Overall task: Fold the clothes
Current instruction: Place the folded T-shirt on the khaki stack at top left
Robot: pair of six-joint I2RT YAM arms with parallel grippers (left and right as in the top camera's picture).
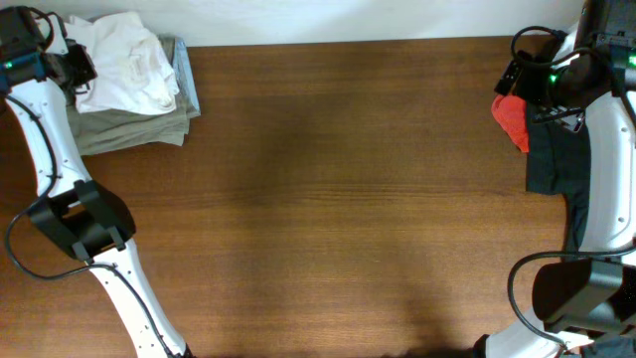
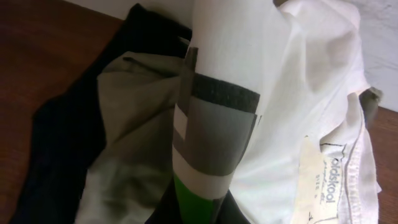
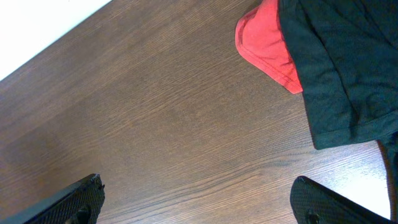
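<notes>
1. The shirt (image 1: 124, 65) was seen crumpled in a heap on the khaki garment (image 1: 129, 129), at the far left corner of the worktop (image 1: 348, 199).
2. The left tool (image 2: 214, 137) was above that heap. Its fingers were seen together at mid-view with white fabric wrapped about them, so it was judged closed on the shirt.
3. The right tool (image 3: 199, 202) was held wide open and empty above bare wood, just beside the red garment (image 3: 267, 43) and black garment (image 3: 342, 62) at the far right.
4. The step in hand was judged to be fetching the shirt; no fold had been made.
5. Next, the shirt would need to be drawn onto the bare centre and spread flat.
</notes>
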